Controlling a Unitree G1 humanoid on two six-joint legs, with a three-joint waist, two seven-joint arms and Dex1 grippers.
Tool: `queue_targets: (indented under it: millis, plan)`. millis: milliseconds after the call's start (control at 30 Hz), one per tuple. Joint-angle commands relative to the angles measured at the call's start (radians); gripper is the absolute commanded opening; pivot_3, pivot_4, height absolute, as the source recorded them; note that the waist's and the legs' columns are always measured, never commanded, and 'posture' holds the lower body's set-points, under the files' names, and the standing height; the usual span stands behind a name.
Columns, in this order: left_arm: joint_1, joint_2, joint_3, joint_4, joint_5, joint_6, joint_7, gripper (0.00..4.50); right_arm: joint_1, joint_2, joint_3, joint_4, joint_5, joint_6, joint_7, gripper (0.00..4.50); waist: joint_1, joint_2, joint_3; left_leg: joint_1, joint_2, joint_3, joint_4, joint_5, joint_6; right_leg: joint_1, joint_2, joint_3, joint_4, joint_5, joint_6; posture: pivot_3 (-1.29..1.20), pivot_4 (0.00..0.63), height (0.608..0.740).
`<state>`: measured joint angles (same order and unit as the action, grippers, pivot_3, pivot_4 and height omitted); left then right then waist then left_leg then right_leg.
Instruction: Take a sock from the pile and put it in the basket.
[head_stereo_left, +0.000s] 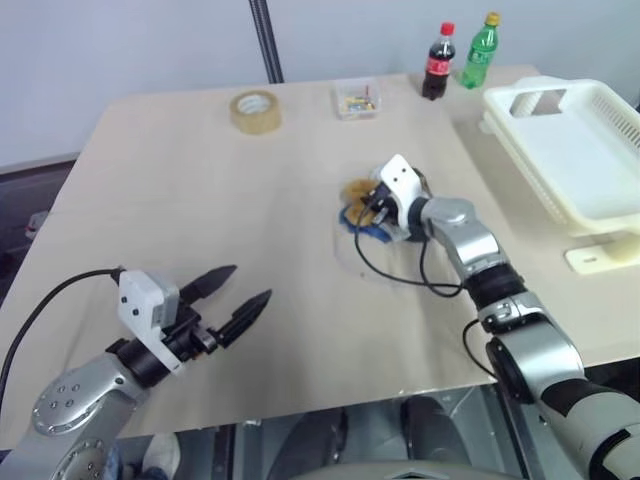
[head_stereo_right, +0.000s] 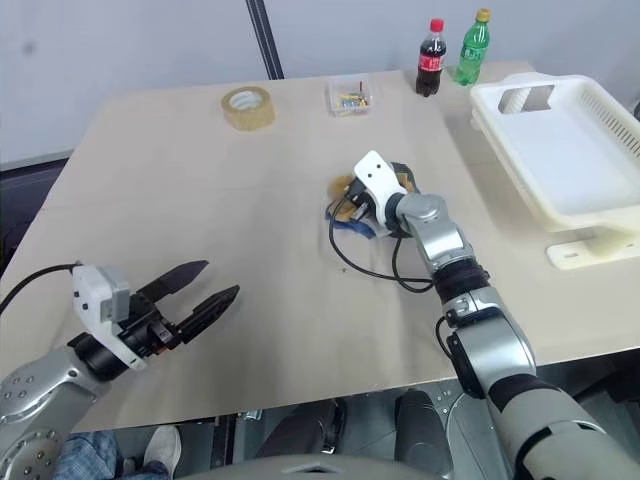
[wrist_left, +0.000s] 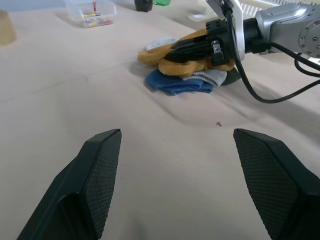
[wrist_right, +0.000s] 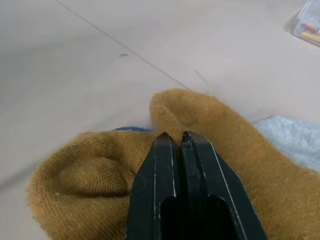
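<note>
Head views: light wooden table (head_stereo_left: 200, 200) carrying a small pile (head_stereo_left: 362, 208) of limp socks near its middle; right gripper (head_stereo_left: 368, 208) reaches in to the pile from the near side. Large cream-white slatted plastic basket (head_stereo_left: 585, 150) lies well apart from the pile, at the table's right edge. Beyond the pile, along the far edge: roll of tan packing tape (head_stereo_left: 256, 110), small clear box of coloured bits (head_stereo_left: 357, 99), dark cola bottle with red cap (head_stereo_left: 438, 62), green bottle with yellow cap (head_stereo_left: 479, 51). Left gripper (head_stereo_left: 238, 297) hovers over the near left part of the table, well apart from the pile, jaws spread wide and empty. Left wrist view: pile shows mustard-yellow knit sock (wrist_left: 192, 62) uppermost, light grey sock (wrist_left: 212, 76) and blue sock (wrist_left: 177, 83) beneath it, all on the table; right gripper's black fingers (wrist_left: 192, 48) lie on the mustard sock. Right wrist view: jaws clenched together, pinching a raised fold of the mustard-yellow sock, grey sock just beside it.
</note>
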<state>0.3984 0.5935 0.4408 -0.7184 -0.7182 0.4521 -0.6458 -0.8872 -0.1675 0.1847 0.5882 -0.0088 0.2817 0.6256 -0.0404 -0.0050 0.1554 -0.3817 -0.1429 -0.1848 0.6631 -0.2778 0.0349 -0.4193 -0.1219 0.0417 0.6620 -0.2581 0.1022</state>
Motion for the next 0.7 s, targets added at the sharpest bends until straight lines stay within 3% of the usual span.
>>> queue_targets:
  millis: [33, 100, 200, 467, 567, 600, 700]
  plan:
    - [0.003, 0.001, 0.005, -0.028, 0.008, -0.022, 0.003, 3.81, -0.013, 0.000, -0.022, -0.033, 0.018, 0.005, 0.004, 0.35, 0.000, 0.000, 0.000, 0.000, 0.000, 0.000, 0.000, 0.000, 0.000, 0.000, 0.000, 0.000, 0.000, 0.000, 0.000, 0.00, 0.150, 0.740]
    - [0.004, 0.001, 0.004, -0.026, 0.010, -0.022, 0.002, 3.81, -0.015, 0.003, -0.025, -0.032, 0.016, 0.000, -0.007, 0.99, 0.000, 0.000, 0.000, 0.000, 0.000, 0.000, 0.000, 0.000, 0.000, 0.000, 0.000, 0.000, 0.000, 0.000, 0.000, 0.00, 0.150, 0.740]
    - [0.004, 0.000, 0.003, -0.024, 0.014, -0.024, 0.001, 3.81, -0.015, 0.014, -0.024, -0.048, 0.024, 0.009, -0.007, 2.39, 0.000, 0.000, 0.000, 0.000, 0.000, 0.000, 0.000, 0.000, 0.000, 0.000, 0.000, 0.000, 0.000, 0.000, 0.000, 0.00, 0.150, 0.740]
    - [0.005, -0.002, -0.003, -0.015, 0.026, -0.032, -0.002, 3.81, -0.018, 0.019, -0.029, -0.057, 0.035, 0.022, -0.004, 2.39, 0.000, 0.000, 0.000, 0.000, 0.000, 0.000, -0.001, 0.000, 0.000, 0.000, 0.000, 0.000, 0.000, 0.000, 0.000, 0.00, 0.150, 0.740]
    - [0.004, -0.004, -0.009, -0.012, 0.033, -0.034, -0.003, 3.81, -0.022, 0.021, -0.036, -0.061, 0.043, 0.027, -0.007, 1.76, 0.000, 0.000, 0.000, 0.000, 0.000, 0.000, -0.001, 0.000, 0.000, 0.000, 0.000, 0.000, 0.000, 0.000, 0.000, 0.00, 0.150, 0.740]
    - [0.003, -0.005, -0.011, -0.011, 0.035, -0.035, -0.003, 3.81, -0.023, 0.021, -0.036, -0.063, 0.045, 0.030, -0.008, 1.05, 0.000, 0.000, 0.000, 0.000, 0.000, 0.000, -0.001, 0.000, 0.000, 0.000, 0.000, 0.000, 0.000, 0.000, 0.000, 0.00, 0.150, 0.740]
    - [0.003, -0.007, -0.019, -0.006, 0.042, -0.040, -0.004, 3.81, -0.022, 0.024, -0.037, -0.066, 0.046, 0.037, -0.008, 0.05, 0.000, 0.000, 0.000, 0.000, 0.001, 0.000, -0.001, 0.000, 0.000, 0.000, 0.000, 0.000, 0.000, 0.000, 0.000, 0.00, 0.150, 0.740]
